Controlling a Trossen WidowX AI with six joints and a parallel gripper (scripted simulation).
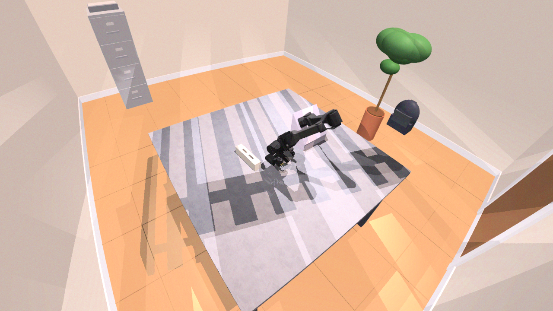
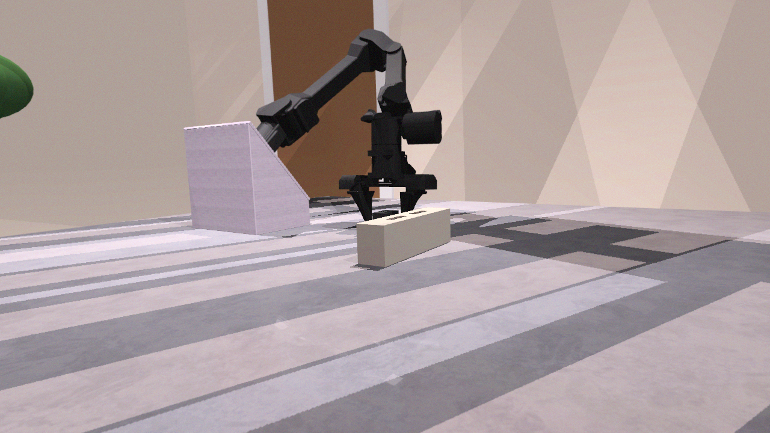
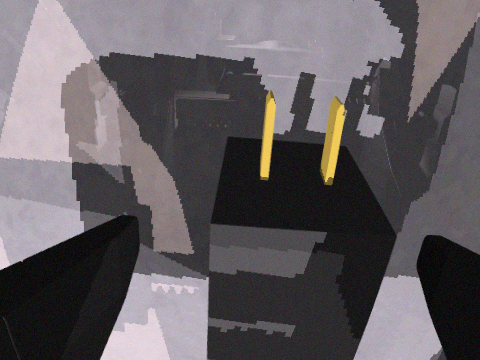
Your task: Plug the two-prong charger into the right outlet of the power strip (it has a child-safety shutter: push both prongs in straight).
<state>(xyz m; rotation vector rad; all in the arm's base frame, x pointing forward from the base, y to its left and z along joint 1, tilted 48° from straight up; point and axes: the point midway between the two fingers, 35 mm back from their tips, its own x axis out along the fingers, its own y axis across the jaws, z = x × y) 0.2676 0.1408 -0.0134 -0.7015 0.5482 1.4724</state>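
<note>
The black charger [image 3: 295, 205] lies on the table with its two gold prongs [image 3: 267, 140] pointing to the top of the wrist view. My gripper [image 1: 280, 163] [image 2: 386, 215] [image 3: 283, 243] points down and is open, one finger on each side of the charger. In the wrist view a gap shows between each finger and the charger, wider on the left. The cream power strip [image 1: 255, 165] [image 2: 371, 245] stands beside the gripper, its dark outlet slots facing up. In the exterior view it hides the fingertips partly and most of the charger.
A pale pink, slant-faced block [image 2: 220, 177] stands at the arm's base behind the gripper. The patterned table top [image 1: 266, 247] carries strong shadows and stripes. A potted plant [image 1: 371, 123], a dark backpack [image 1: 403, 116] and a filing cabinet [image 1: 119, 58] stand on the floor beyond the table.
</note>
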